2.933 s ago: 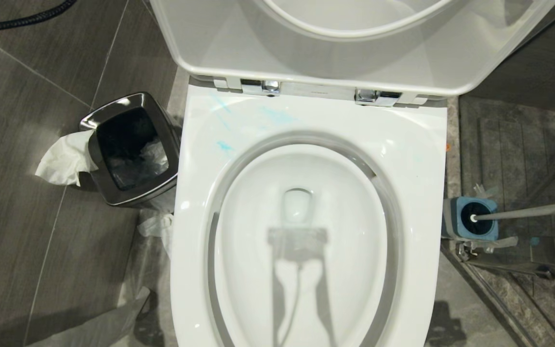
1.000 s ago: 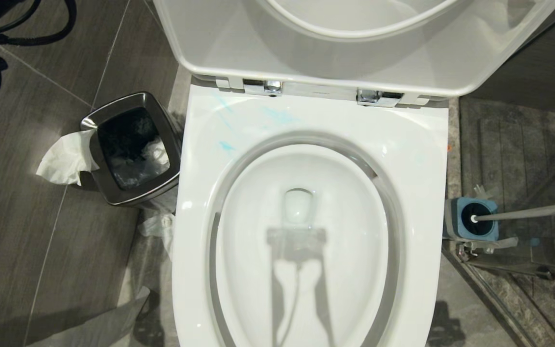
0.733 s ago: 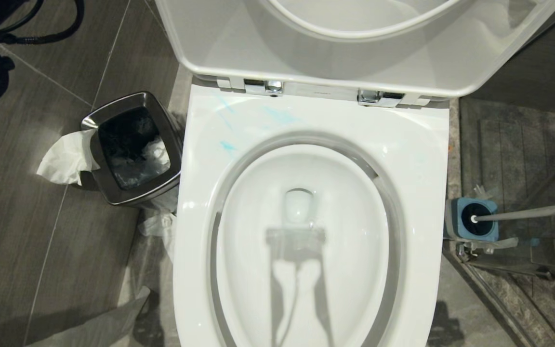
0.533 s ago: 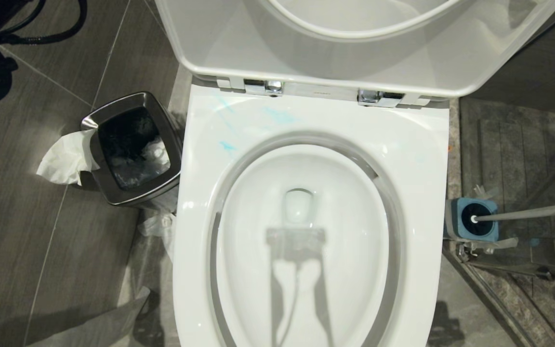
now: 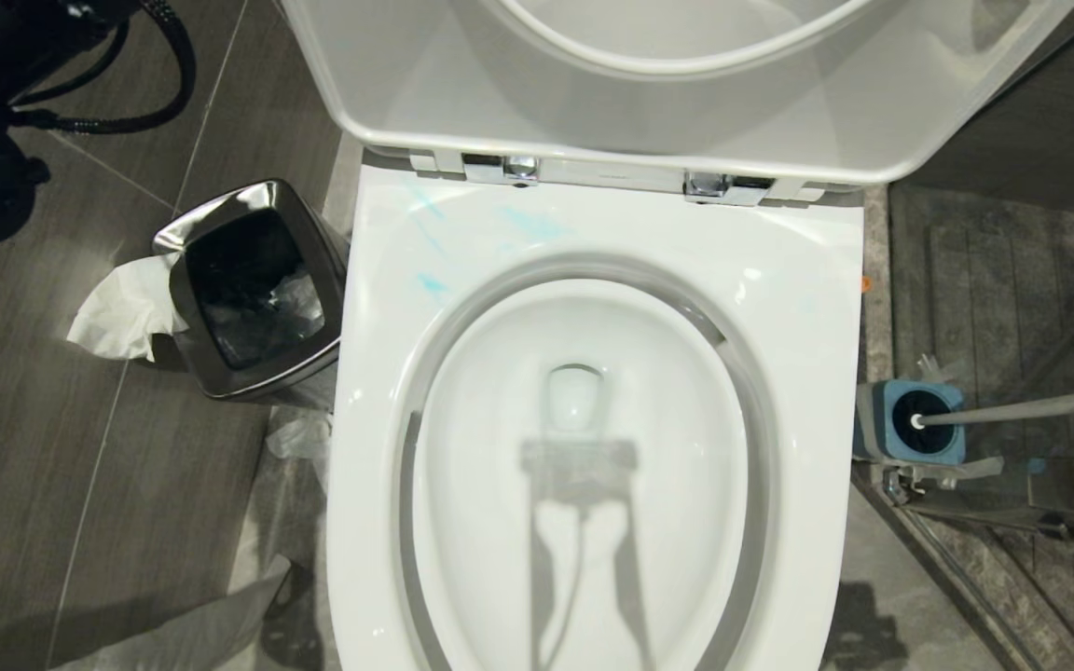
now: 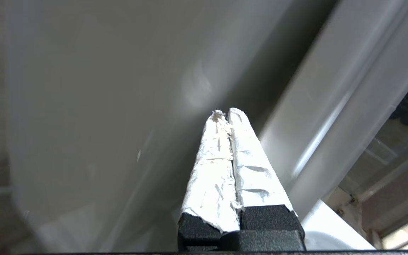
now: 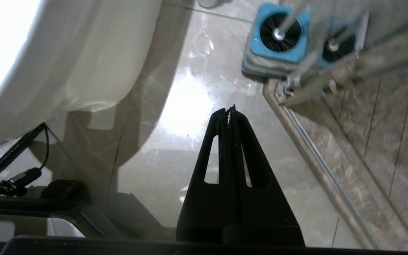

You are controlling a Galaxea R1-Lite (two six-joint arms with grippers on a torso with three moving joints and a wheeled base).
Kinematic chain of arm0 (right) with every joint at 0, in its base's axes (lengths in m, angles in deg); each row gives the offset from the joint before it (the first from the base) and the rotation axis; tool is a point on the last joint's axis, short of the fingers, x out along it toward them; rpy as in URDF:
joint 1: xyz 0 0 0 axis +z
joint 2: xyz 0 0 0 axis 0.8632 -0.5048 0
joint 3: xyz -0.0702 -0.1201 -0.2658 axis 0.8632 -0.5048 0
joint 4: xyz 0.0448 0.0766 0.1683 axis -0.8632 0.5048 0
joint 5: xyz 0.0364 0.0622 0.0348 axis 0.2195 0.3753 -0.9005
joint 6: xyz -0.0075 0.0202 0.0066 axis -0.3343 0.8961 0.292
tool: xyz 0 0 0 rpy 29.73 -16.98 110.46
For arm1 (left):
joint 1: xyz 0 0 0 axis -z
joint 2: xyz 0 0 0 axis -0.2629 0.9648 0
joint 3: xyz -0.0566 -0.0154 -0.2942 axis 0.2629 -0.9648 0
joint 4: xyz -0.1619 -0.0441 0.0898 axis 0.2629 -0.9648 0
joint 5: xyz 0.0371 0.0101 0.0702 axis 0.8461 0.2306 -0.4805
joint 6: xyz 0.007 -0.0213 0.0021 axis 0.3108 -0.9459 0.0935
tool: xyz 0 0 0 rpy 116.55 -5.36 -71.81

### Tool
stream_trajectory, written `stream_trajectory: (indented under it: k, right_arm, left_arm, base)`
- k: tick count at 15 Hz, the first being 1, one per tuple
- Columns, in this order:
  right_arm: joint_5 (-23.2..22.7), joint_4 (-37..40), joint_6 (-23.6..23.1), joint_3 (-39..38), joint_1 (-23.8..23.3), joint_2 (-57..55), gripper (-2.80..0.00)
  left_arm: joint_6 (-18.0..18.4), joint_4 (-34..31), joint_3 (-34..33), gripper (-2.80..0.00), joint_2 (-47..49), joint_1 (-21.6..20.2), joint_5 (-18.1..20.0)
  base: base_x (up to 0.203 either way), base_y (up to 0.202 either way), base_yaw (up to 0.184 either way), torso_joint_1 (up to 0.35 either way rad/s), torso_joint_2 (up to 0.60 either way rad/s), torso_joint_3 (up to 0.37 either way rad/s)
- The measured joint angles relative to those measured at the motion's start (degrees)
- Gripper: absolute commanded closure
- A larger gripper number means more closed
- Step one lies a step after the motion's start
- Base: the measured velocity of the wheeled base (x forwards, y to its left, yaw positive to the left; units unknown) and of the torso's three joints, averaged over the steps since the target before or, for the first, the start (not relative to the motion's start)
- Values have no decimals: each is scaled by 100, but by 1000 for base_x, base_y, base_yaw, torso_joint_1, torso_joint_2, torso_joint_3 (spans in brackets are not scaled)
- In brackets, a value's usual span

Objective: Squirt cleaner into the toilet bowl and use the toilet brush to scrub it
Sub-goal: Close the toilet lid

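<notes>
toilet bowl (image 5: 593, 522) centred, lid raised. toilet brush (image 5: 1022, 410) stands in its blue holder (image 5: 910, 424) at the bowl's right. left gripper (image 6: 225, 113) — clenched, empty. right gripper (image 7: 230, 109) — clenched, empty, above floor tiles.

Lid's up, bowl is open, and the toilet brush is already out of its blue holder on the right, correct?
Not quite. The toilet brush sits in its blue holder on the floor right of the toilet bowl, as head and right wrist views show. The lid is up.
</notes>
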Motion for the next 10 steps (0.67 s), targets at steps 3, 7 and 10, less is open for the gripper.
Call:
stream_trajectory:
  k: [3, 7, 10]
  right_arm:
    - [-3, -4, 2, 0, -8, 0, 0]
    - [-3, -6, 0, 0, -18, 0, 0]
    - [-3, -6, 1, 0, -11, 0, 0]
  left_arm:
    - [-105, 35, -168, 0, -163, -162, 26]
    - [-118, 47, -195, 0, -207, -184, 264]
    - [-122, 50, -198, 0, -216, -164, 345]
  base:
    - [0, 0, 0, 0, 0, 0]
    - [0, 0, 0, 0, 0, 0]
    - [0, 0, 0, 0, 0, 0]
